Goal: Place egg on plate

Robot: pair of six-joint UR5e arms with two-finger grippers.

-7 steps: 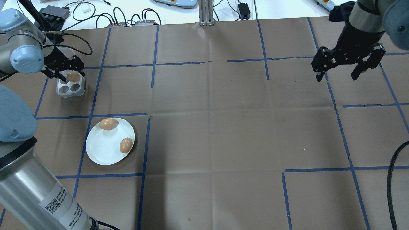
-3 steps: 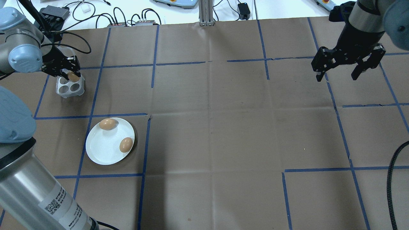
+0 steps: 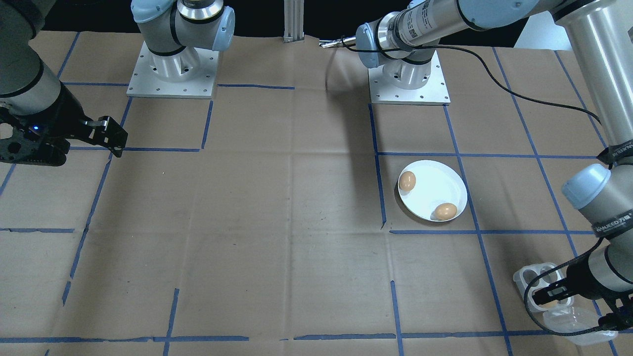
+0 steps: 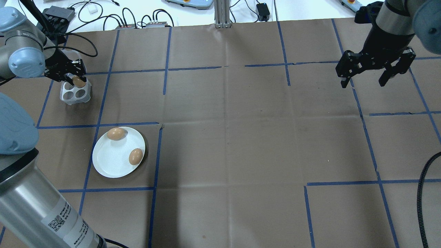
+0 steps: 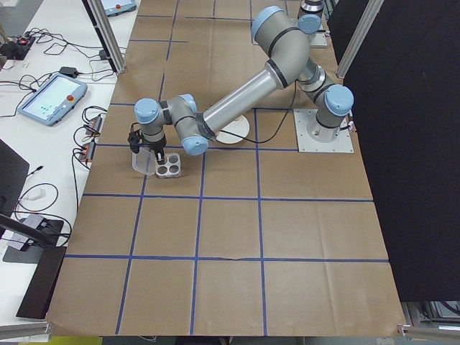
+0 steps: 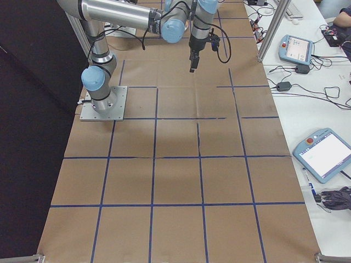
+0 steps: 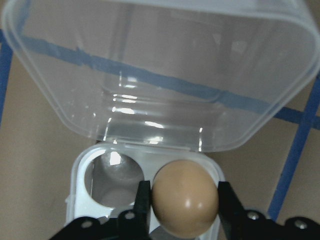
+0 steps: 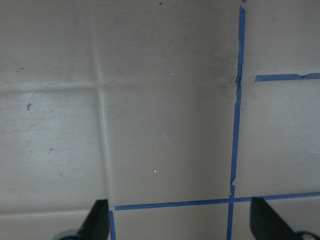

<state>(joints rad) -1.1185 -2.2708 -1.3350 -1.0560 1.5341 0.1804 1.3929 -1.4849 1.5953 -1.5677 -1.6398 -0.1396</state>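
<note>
Overhead exterior view: a table (image 4: 241,137) covered in brown paper and marked with a grid of blue tape lines. At the far left, the left hand (image 4: 74,80) reaches down over a small white four-hole egg tray (image 4: 75,93). Its two fingers sit on either side of a brown egg (image 4: 79,82) in one corner hole. In the left wrist view, the fingers (image 7: 142,202) press against both sides of that egg (image 7: 185,204), so the hand is closed on it, and the egg sits in the tray. The tray's clear lid (image 7: 160,70) stands open behind it, and the neighbouring hole shows nothing in it.

Nearer the robot, well apart from the tray, a round white plate (image 4: 113,162) lies flat on the table. Two more brown eggs rest on it, one at its far rim (image 4: 115,133) and one at its right rim (image 4: 135,156).

At the far right, the right hand (image 4: 367,81) hangs above bare paper with its fingers spread wide and holding nothing.
</note>
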